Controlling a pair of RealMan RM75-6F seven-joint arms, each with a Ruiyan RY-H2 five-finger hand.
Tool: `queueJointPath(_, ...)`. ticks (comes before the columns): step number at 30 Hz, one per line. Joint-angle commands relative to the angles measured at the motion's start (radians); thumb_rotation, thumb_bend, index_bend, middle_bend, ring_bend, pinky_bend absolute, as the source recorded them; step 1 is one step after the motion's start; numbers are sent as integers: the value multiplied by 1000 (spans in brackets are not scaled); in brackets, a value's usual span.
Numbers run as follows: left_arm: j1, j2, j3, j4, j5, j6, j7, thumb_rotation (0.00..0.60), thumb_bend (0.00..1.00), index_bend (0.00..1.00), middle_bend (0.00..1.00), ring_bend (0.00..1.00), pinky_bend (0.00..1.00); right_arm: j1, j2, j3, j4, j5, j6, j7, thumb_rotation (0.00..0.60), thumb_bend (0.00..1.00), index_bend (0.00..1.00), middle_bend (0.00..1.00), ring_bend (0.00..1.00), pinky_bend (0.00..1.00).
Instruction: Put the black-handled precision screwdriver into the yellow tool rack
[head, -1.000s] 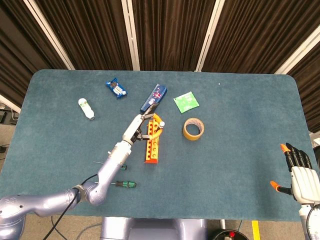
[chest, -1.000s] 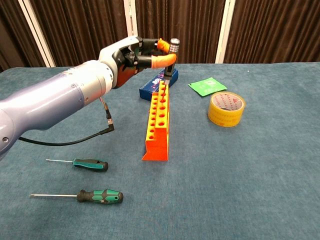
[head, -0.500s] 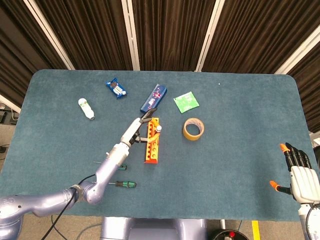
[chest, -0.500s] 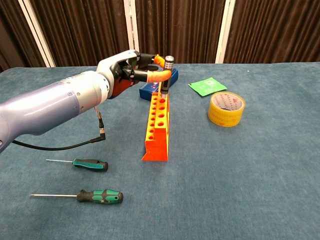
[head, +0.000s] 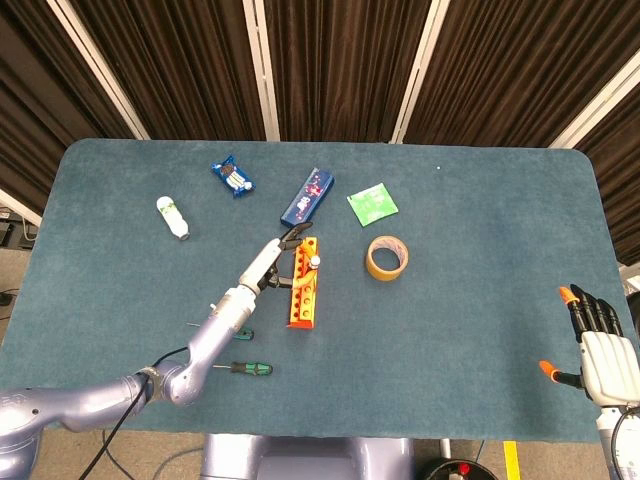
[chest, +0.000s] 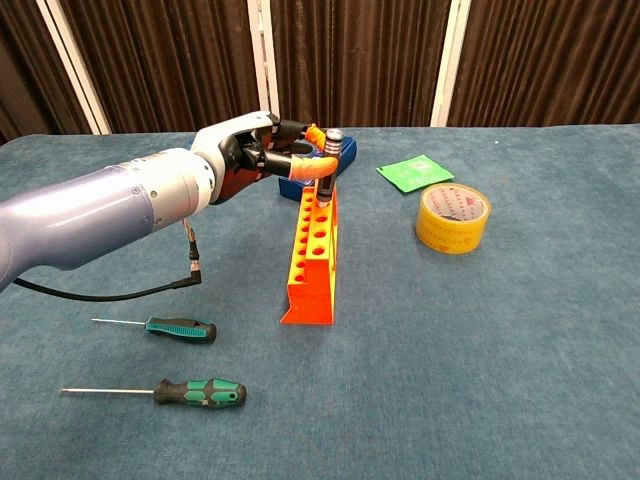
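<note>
On the teal worktop (chest: 520, 360), two green-and-black-handled screwdrivers (chest: 190, 392) lie at the chest view's lower left. At upper centre, the left hand (chest: 262, 155) pinches the black-handled precision screwdriver (chest: 329, 150) between orange-tipped fingers (chest: 303, 167); it stands upright, its tip seemingly in a hole at the far end of the yellow-and-orange tool rack (chest: 314, 250). At the head view's lower right, the right hand (head: 603, 358) holds nothing, fingers spread.

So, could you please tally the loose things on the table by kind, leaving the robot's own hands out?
Screwdrivers: 3 (black-handled precision screwdriver pinched by the left hand at the yellow tool rack; two green-handled)
Tool racks: 1
Tape rolls: 1
Packets and boxes: 3
Small white bottles: 1
Total: 9
</note>
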Motion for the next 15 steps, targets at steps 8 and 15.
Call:
queueJointPath(8,6,1,3,-4,2,-3,4,600,361,618,38,0,21,0,0,0,-1,1,0,1,600,36,0,0,0,0)
queueJointPath(15,13,11,5,-12,5,-6,1,600,362,618,39,0,22,0,0,1,-2,2,-1,2,600,35,0,0,0,0)
